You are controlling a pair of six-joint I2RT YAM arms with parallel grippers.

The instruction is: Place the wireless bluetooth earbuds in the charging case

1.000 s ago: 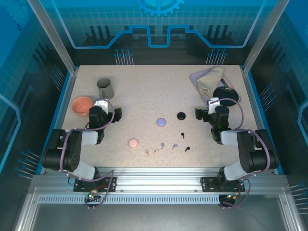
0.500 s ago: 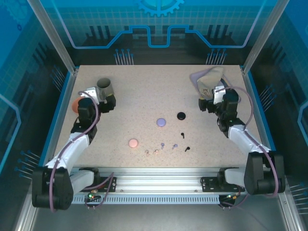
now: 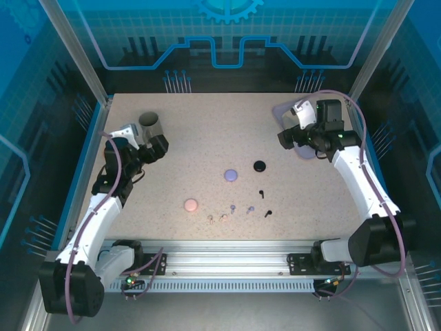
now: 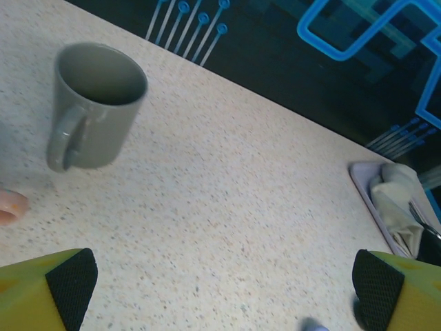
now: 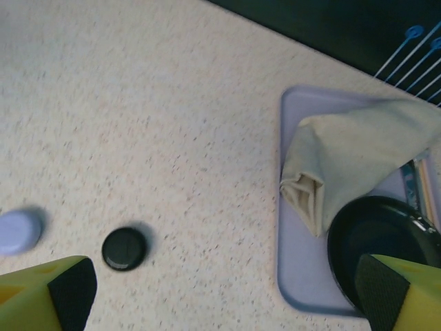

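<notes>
Three round charging cases lie mid-table: black (image 3: 259, 166), lavender (image 3: 230, 175) and pink (image 3: 191, 205). Just in front of them the tiny earbuds are scattered loose: two black (image 3: 262, 192), two lavender (image 3: 233, 207) and two pinkish-beige (image 3: 222, 216). My left gripper (image 3: 157, 147) hovers open at the back left beside a grey mug, far from the buds. Over at the back right, my right gripper (image 3: 285, 136) is open next to a tray. The right wrist view shows the black case (image 5: 125, 249) and lavender case (image 5: 19, 232) below wide-apart pads (image 5: 72, 289). Nothing lies between the left gripper's pads (image 4: 72, 286).
A grey mug (image 3: 150, 125) (image 4: 96, 103) stands at the back left, with a peach bowl edge (image 4: 8, 207) beside it. A lavender tray (image 5: 310, 241) at the back right holds a folded cloth (image 5: 344, 158) and a black dish (image 5: 386, 248). Dark panels with blue patterns surround the table.
Both arms have unfolded from near their bases and reached up and back, the left toward the mug, the right toward the tray. Both grippers stay open. The cases and buds have not moved.
</notes>
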